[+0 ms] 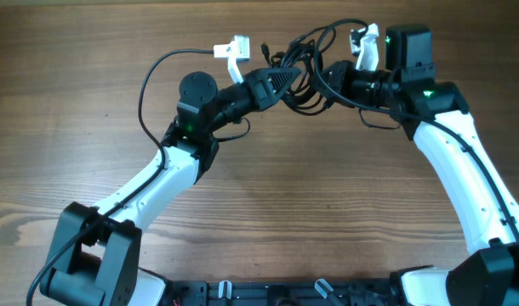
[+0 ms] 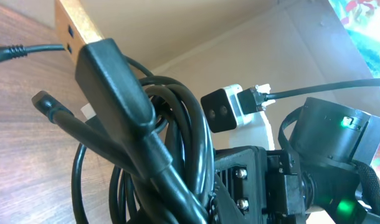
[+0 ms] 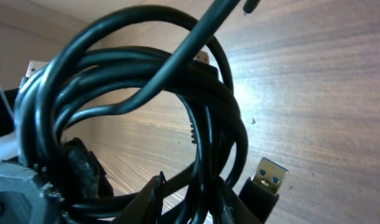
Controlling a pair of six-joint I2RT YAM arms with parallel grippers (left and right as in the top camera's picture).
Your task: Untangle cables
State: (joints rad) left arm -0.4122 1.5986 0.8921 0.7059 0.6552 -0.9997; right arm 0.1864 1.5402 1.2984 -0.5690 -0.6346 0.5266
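The cables (image 1: 304, 64) are a knot of thin black cords held above the wooden table between both arms. My left gripper (image 1: 289, 81) reaches into the knot from the left and is shut on it. In the left wrist view the cables (image 2: 184, 124) fill the lower middle of the frame and hide the fingers, and a USB plug (image 2: 115, 74) sticks up at the left. My right gripper (image 1: 327, 81) is closing on the same bundle from the right. In the right wrist view its fingers (image 3: 190, 186) are closing on several strands of the looped cables (image 3: 115, 68), and a USB plug (image 3: 268, 177) hangs beside them.
The wooden table (image 1: 327, 195) lies under both arms. The left arm's white wrist camera (image 1: 234, 49) and its thin lead stand up behind the left gripper. The right arm's wrist camera (image 2: 224, 109) is very close to the bundle.
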